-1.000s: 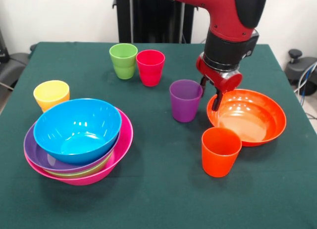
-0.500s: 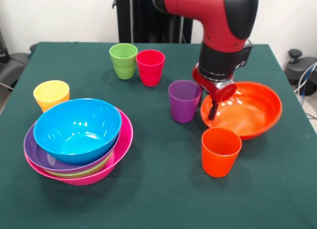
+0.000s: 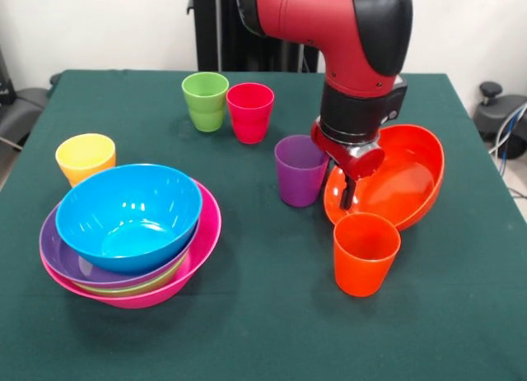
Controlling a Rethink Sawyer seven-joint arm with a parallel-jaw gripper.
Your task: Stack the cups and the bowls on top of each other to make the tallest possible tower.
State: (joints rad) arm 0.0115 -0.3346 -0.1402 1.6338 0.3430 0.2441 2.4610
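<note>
My gripper is shut on the near-left rim of the orange bowl, which hangs tilted with its far side raised. The purple cup stands just left of the gripper. Just in front of the bowl stands the orange cup. The tower at the left is the blue bowl nested in the green bowl, purple bowl and pink bowl. Behind it stands the yellow cup. The green cup and red cup stand together at the back.
The green cloth table ends at the right edge near the orange bowl. Dark equipment and cables sit off the table at the right.
The gripper has moved left and down with the orange bowl's rim, tipping the bowl steeply. The purple cup has slid a little to the left.
</note>
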